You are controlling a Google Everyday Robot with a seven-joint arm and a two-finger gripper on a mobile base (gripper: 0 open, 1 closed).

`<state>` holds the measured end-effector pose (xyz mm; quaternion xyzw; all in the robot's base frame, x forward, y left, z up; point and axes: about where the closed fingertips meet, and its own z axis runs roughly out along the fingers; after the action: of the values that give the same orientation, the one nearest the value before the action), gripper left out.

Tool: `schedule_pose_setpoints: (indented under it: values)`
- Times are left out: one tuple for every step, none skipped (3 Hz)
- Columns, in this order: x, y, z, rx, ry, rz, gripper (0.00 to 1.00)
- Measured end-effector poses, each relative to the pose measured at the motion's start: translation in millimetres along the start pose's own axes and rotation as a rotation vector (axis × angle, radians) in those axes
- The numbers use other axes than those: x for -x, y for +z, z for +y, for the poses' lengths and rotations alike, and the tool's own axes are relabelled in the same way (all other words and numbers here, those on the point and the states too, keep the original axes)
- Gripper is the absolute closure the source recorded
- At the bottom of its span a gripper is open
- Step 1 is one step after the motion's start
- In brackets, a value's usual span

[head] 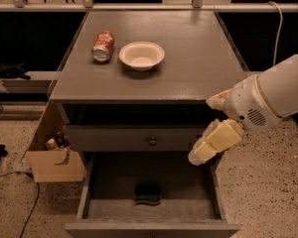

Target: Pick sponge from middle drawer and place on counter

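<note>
While the sponge (pixel 147 193) lies untouched in the open middle drawer (pixel 181 188) at bottom centre, the claw (pixel 202 129) hangs at right, spread open and empty. Grasping, lifting and placing on the counter surface (pixel 193 58) all remain.

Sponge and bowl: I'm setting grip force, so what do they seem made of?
Sponge: probably soft foam; dark green matte scrub face over a thin paler layer. Bowl: paper or thin plastic, cannot tell which; cream, dull, thin rim. The gripper hangs over the middle drawer's right edge, apart from the sponge.
</note>
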<state>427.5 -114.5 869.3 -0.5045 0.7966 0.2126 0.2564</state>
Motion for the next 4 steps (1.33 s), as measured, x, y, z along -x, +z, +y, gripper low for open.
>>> schedule_pose_setpoints:
  values:
    - [0, -1, -7, -0.019, 0.013, -0.011, 0.0]
    - [-19, 20, -10, -0.034, 0.131, -0.034, 0.0]
    - [-62, 70, -5, -0.069, 0.319, -0.03, 0.0]
    - [-100, 113, -4, -0.078, 0.423, 0.008, 0.0]
